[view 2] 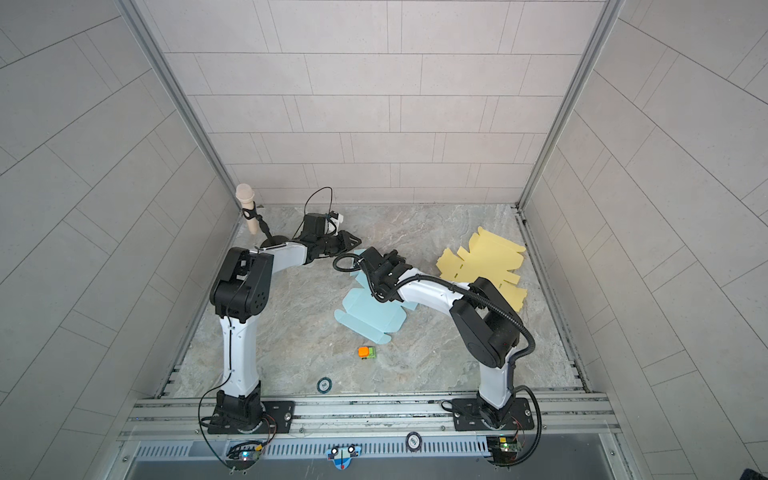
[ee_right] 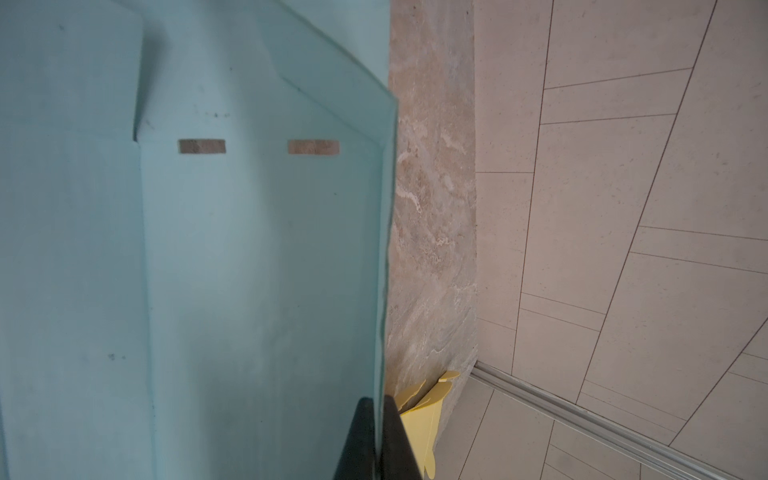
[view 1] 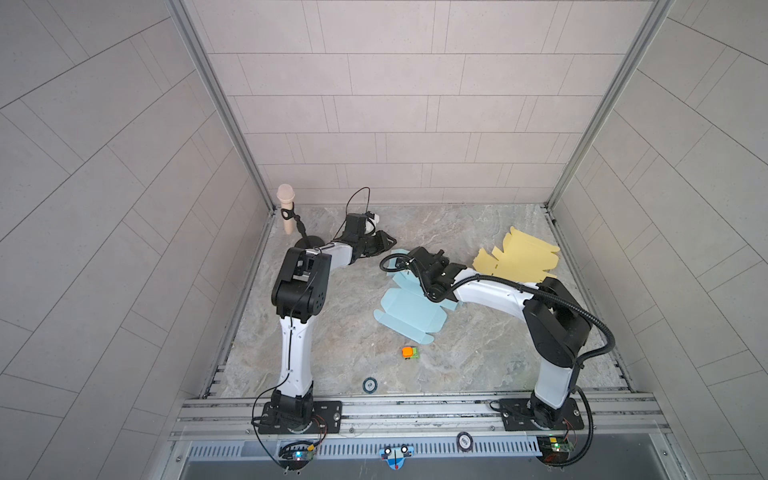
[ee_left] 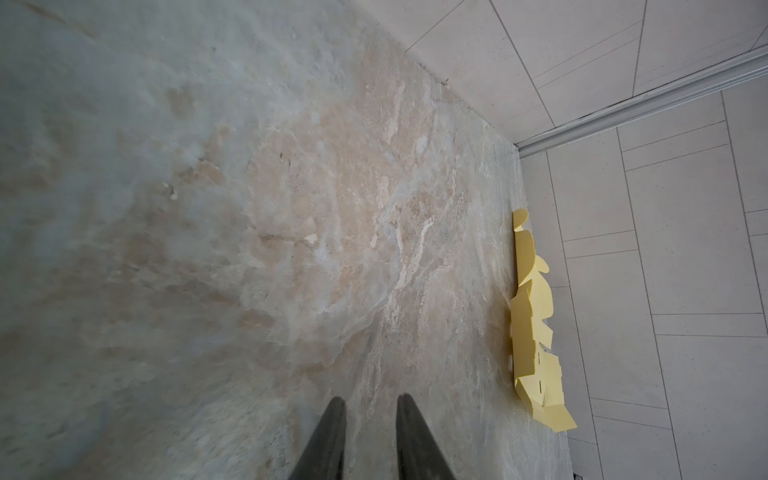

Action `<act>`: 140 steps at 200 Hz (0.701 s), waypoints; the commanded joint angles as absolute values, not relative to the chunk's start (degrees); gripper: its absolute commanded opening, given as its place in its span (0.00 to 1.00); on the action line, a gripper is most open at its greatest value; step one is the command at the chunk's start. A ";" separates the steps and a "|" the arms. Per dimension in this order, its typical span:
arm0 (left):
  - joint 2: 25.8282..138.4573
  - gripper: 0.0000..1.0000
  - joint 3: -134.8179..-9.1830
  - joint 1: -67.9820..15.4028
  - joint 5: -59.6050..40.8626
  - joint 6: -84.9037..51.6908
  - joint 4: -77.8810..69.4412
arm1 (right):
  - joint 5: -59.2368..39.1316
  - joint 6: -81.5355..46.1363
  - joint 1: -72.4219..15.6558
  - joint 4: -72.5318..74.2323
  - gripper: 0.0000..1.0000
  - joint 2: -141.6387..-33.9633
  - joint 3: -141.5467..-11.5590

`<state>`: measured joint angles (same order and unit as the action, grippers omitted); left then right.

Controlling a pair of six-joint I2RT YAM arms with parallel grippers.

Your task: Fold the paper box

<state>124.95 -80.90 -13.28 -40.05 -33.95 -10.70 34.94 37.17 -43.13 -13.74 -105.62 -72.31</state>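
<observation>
The light blue paper box (view 1: 409, 316) (view 2: 370, 316) lies mostly flat and unfolded in the middle of the table. My right gripper (ee_right: 379, 409) is shut on the edge of one of its flaps, which stands raised; the blue sheet (ee_right: 249, 249) with two slots fills much of the right wrist view. In both top views that gripper (view 1: 409, 268) reaches over the box's far end. My left gripper (ee_left: 370, 401) (view 1: 384, 241) hovers over bare table at the back left, apart from the box, its fingers parted with nothing between them.
A second flat paper box, yellow (view 1: 517, 257) (ee_left: 534, 332), lies at the back right by the wall. A microphone on a stand (view 1: 286, 208) is in the back left corner. A small orange-and-green toy (view 1: 410, 353) and a round disc (view 1: 369, 385) lie nearer the front.
</observation>
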 commanded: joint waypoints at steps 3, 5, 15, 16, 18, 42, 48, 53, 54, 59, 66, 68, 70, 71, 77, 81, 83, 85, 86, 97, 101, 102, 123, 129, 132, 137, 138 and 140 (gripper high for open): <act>124.85 0.28 -79.98 -12.88 -42.16 -33.19 -11.40 | 37.44 41.36 -43.89 -9.32 0.00 -105.40 -70.59; 124.82 0.28 -79.96 -12.95 -42.25 -33.35 -11.48 | 37.48 41.50 -43.86 -9.19 0.00 -105.45 -70.54; 124.63 0.28 -79.91 -13.26 -42.45 -33.08 -11.11 | 37.77 41.96 -43.94 -8.32 0.00 -105.17 -70.28; 124.63 0.28 -79.90 -13.31 -42.45 -33.06 -11.05 | 37.74 42.03 -43.99 -8.16 0.00 -105.14 -70.21; 124.56 0.28 -79.96 -13.35 -42.49 -33.01 -10.89 | 37.78 42.13 -43.96 -7.93 0.00 -105.06 -70.11; 123.42 0.28 -78.00 -14.09 -43.31 -33.44 -11.96 | 37.72 43.02 -43.90 -5.41 0.00 -104.36 -69.00; 122.81 0.28 -76.81 -14.15 -43.63 -34.01 -13.22 | 37.71 43.15 -43.91 -5.10 0.00 -104.35 -68.92; 122.39 0.28 -75.78 -14.22 -43.77 -34.50 -14.19 | 37.74 43.24 -43.99 -4.89 0.00 -104.40 -68.91; 122.28 0.28 -75.60 -14.18 -43.81 -34.61 -14.35 | 37.72 43.28 -43.97 -4.91 0.00 -104.41 -68.91; 121.87 0.28 -74.62 -14.21 -43.96 -35.03 -15.17 | 37.71 43.33 -43.96 -4.68 0.00 -104.38 -68.84; 121.30 0.28 -73.35 -14.40 -44.10 -35.51 -16.12 | 37.62 43.54 -43.95 -4.18 0.00 -104.38 -68.74; 121.12 0.28 -73.03 -14.45 -44.11 -35.69 -16.42 | 37.66 43.58 -43.95 -4.03 0.00 -104.36 -68.73; 121.00 0.28 -72.68 -14.49 -44.16 -35.79 -16.67 | 37.65 43.66 -43.97 -3.86 0.00 -104.40 -68.66; 120.93 0.28 -72.46 -14.58 -44.19 -35.91 -16.82 | 37.63 43.71 -43.96 -3.78 0.00 -104.41 -68.61; 120.46 0.28 -71.37 -14.71 -44.40 -36.55 -17.95 | 37.66 43.89 -43.99 -3.38 0.00 -104.42 -68.48; 120.25 0.28 -70.76 -14.81 -44.63 -37.14 -18.91 | 37.77 44.01 -43.97 -3.19 0.00 -104.49 -68.38; 120.15 0.28 -70.34 -14.84 -44.78 -37.30 -19.49 | 37.72 44.07 -43.95 -3.06 0.00 -104.50 -68.31; 120.04 0.28 -69.95 -14.89 -44.92 -37.65 -20.14 | 37.75 44.11 -43.95 -3.01 0.00 -104.57 -68.30; 120.00 0.28 -69.87 -14.92 -45.01 -37.76 -20.40 | 37.77 44.16 -43.95 -2.91 0.00 -104.62 -68.25; 119.63 0.28 -68.27 -15.10 -45.80 -39.03 -22.80 | 37.84 44.21 -44.01 -3.01 0.00 -104.87 -68.44; 119.54 0.28 -67.87 -15.12 -45.97 -39.38 -23.58 | 37.88 44.21 -44.03 -3.21 0.00 -104.97 -68.59; 119.49 0.28 -67.77 -15.12 -46.01 -39.46 -23.74 | 37.88 44.21 -44.03 -3.19 0.00 -105.00 -68.62; 118.75 0.28 -65.65 -15.25 -46.56 -41.05 -26.80 | 37.90 44.38 -44.38 -2.95 0.00 -104.70 -68.49; 118.39 0.28 -65.00 -15.37 -46.84 -41.57 -27.84 | 37.93 44.55 -44.38 -2.72 0.00 -104.56 -68.34; 118.27 0.28 -64.64 -15.44 -46.97 -41.93 -28.37 | 37.96 44.56 -44.38 -2.66 0.00 -104.52 -68.30; 117.99 0.28 -64.04 -15.59 -47.11 -42.43 -29.34 | 37.98 44.65 -44.38 -2.51 0.00 -104.51 -68.21; 117.97 0.28 -63.88 -15.62 -47.11 -42.53 -29.61 | 37.97 44.69 -44.38 -2.44 0.00 -104.51 -68.20; 117.78 0.28 -63.65 -15.70 -47.11 -42.76 -30.06 | 37.97 44.72 -44.38 -2.41 0.00 -104.50 -68.14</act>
<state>121.36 -66.00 -14.94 -45.06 -39.79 -22.39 37.01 43.40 -43.72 -3.90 -105.62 -68.86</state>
